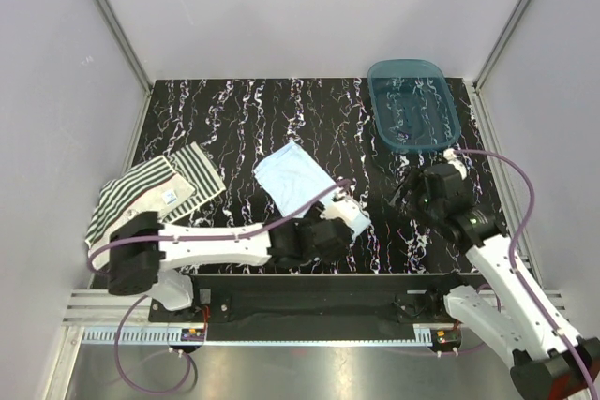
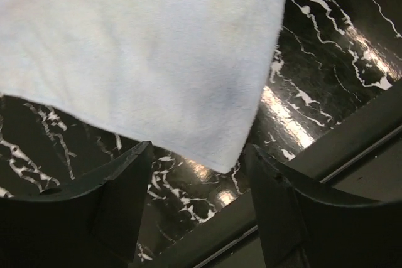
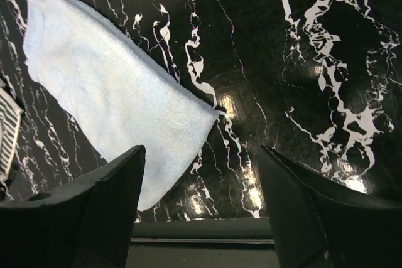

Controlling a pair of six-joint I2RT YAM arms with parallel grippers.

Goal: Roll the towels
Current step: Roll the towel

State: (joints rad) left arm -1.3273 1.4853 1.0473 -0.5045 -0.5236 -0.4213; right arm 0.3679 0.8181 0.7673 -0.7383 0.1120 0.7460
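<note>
Left gripper (image 2: 198, 155) hovers nearest, jaws apart and empty. Striped towel (image 1: 155, 192) lies flat well off to its left. Blue towel (image 2: 144, 48) lies just ahead, one corner pointing between its fingers. Right gripper (image 3: 202, 150), likewise open and empty, has that towel ahead-left. Both cloths look light, soft and limp, so pinching the near hem probably suits rolling.
</note>
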